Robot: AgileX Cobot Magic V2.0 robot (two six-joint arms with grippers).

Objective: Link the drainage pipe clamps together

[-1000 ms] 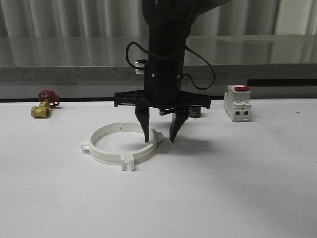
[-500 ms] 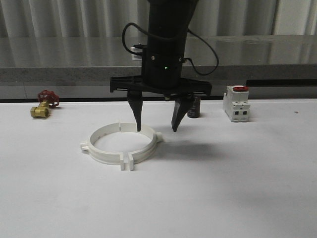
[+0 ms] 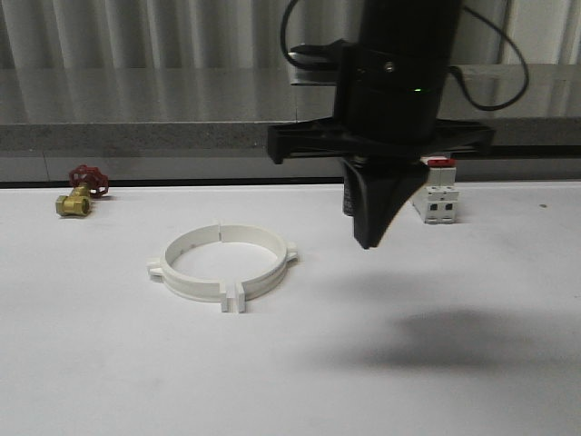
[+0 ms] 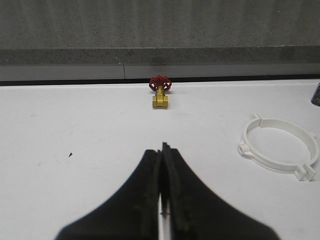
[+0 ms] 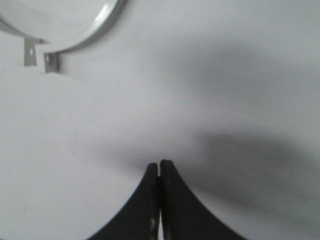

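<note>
The two white drainage pipe clamps (image 3: 222,262) lie flat on the white table left of centre, set together as one ring. Their front end tabs (image 3: 234,300) stand side by side with a thin gap between them. The ring also appears in the left wrist view (image 4: 280,150), and an arc of it with the two tabs in the right wrist view (image 5: 100,27). My right gripper (image 3: 366,241) hangs above the table to the right of the ring, shut and empty (image 5: 159,164). My left gripper (image 4: 162,147) is shut over bare table, well apart from the ring.
A brass valve with a red handle (image 3: 80,191) sits at the back left (image 4: 160,92). A white switch with a red top (image 3: 438,193) stands at the back right, partly behind my right gripper. A grey ledge (image 3: 136,136) borders the table's far edge.
My right gripper was open with its fingers astride the ring's right side. It has lifted, moved right and toward the camera, and shut empty. The ring has stayed in place.
</note>
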